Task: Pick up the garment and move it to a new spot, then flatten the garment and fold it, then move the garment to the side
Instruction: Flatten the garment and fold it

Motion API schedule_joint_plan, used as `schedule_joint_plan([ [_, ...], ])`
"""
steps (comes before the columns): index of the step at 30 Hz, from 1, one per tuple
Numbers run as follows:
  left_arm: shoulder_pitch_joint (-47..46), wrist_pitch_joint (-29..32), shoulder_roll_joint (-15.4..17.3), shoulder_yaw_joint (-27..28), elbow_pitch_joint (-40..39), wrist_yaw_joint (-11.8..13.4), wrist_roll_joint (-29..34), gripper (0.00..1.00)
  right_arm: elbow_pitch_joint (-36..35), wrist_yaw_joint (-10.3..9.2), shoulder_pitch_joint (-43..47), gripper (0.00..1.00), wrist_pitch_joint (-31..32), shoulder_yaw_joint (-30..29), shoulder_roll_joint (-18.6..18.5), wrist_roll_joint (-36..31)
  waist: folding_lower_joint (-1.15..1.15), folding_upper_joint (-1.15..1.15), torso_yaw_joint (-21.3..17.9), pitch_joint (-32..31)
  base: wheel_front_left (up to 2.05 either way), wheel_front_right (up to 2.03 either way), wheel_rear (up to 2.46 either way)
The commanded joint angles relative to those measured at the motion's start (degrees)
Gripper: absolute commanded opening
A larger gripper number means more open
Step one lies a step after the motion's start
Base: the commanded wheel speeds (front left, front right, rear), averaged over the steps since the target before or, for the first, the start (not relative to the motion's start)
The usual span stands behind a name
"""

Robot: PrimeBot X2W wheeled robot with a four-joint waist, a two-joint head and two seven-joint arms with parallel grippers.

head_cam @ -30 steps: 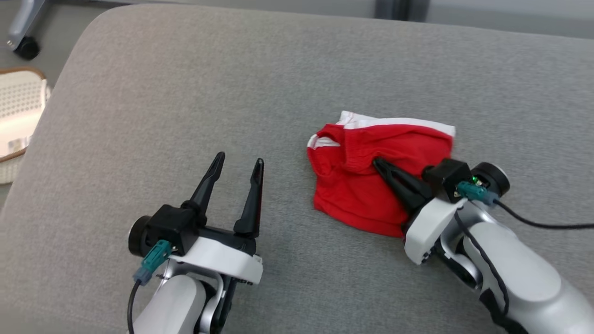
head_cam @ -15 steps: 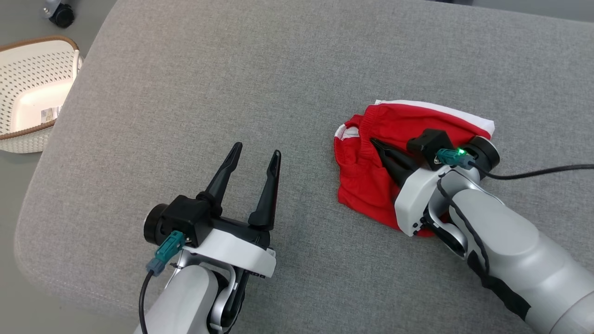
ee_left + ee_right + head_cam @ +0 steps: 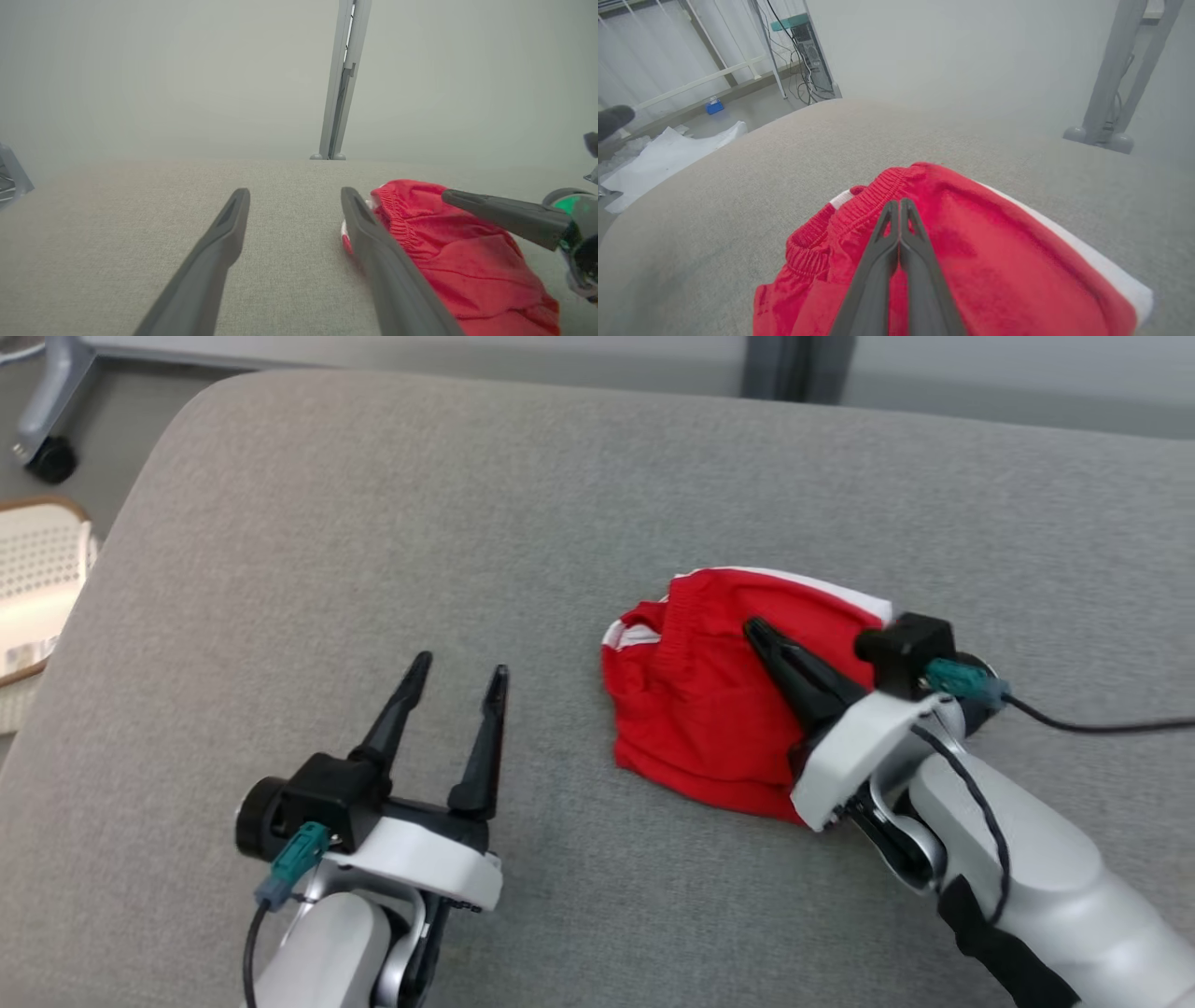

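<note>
1. Hanging nearest the cam, L gripper (image 3: 462, 665) sits well left of the garment (image 3: 691, 709). Fingers are wide apart w/ nothing btwn them, over bare grey cushion (image 3: 373, 504).
2. R gripper (image 3: 754, 629) lies across the garment from its near-right side. Fingers are pressed together, tips by the elastic waistband (image 3: 852, 212). No cloth seen pinched; touching or just above, can't tell.
3. Garment is red w/ white trim, a slightly wrinkled folded packet on the cushion. Waistband is bunched at its left side, white edge along its far side.
4. Far left of the garment, off the cushion: white basket (image 3: 37, 579).
5. Step is prob pressing or adjusting the garment, already folded. Next move needs one edge held, e.g. L on the waistband, while R strokes outward so the cloth smooths, not drags.
</note>
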Motion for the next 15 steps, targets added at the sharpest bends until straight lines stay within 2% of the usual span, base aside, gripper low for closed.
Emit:
schedule_joint_plan([
  [1, 0.7, -0.2, 0.8, 0.5, -0.2, 0.3, 0.2, 1.00, -0.7, -0.02, 2.1, 0.00, -0.3, -0.7, -0.6, -0.2, 0.00, 0.00, -2.1, -2.0, 0.00, 0.00, 0.00],
  [5, 1.5, 0.3, 2.3, 1.4, -1.2, 1.2, 0.2, 1.00, -9.0, -0.02, 7.9, 0.00, -0.4, -8.9, -1.9, -3.0, 0.00, 0.00, -4.9, -4.1, 0.00, 0.00, 0.00],
  [11, 3.1, 1.6, 4.4, 2.8, -3.2, 2.7, -0.1, 1.00, -19.2, -0.02, 18.4, 0.00, -0.3, -22.0, -1.4, -8.3, 0.00, 0.00, -8.8, -6.6, 0.00, 0.00, 0.00],
  [12, 3.3, 1.7, 4.8, 3.0, -3.5, 2.9, -0.2, 1.00, -20.4, -0.02, 19.9, 0.18, -0.3, -24.1, -1.2, -9.2, 0.00, 0.00, -9.4, -6.9, 0.00, 0.00, 0.00],
  [15, 4.4, 2.3, 6.0, 3.7, -4.6, 3.5, -0.3, 1.00, -23.4, -0.02, 24.0, 1.00, -0.3, -29.8, -0.3, -11.9, 0.00, 0.00, -11.0, -8.1, 0.00, 0.00, 0.00],
])
